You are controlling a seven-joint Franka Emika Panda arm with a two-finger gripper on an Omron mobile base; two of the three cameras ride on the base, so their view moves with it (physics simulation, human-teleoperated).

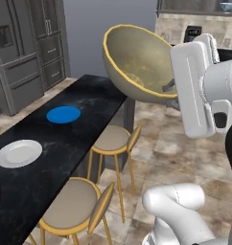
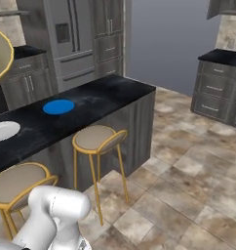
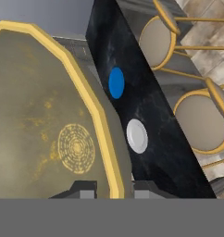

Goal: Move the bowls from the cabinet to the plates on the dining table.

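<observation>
My gripper [image 3: 115, 190] is shut on the yellow rim of the tan bowl [image 3: 49, 129], one finger inside and one outside. I hold the bowl [image 1: 137, 62] tilted in the air close to me, and its edge [image 2: 0, 53] also shows in the right base view. On the black marble top lie a blue plate [image 1: 63, 115] and, nearer to me, a white plate [image 1: 18, 153]. Both plates, blue [image 3: 116, 83] and white [image 3: 137, 135], appear beside the bowl in the hand view. A pale bluish bowl [image 1: 228, 6] sits in the wall cabinet [image 1: 194, 5] at the upper right.
Two gold-framed stools [image 1: 110, 139] [image 1: 72, 206] stand along the table's near side. A grey fridge and tall cupboards [image 2: 76, 34] line the far wall. Grey drawer units [image 2: 220, 85] stand at the right. Open tiled floor [image 2: 188, 185] lies right of the table.
</observation>
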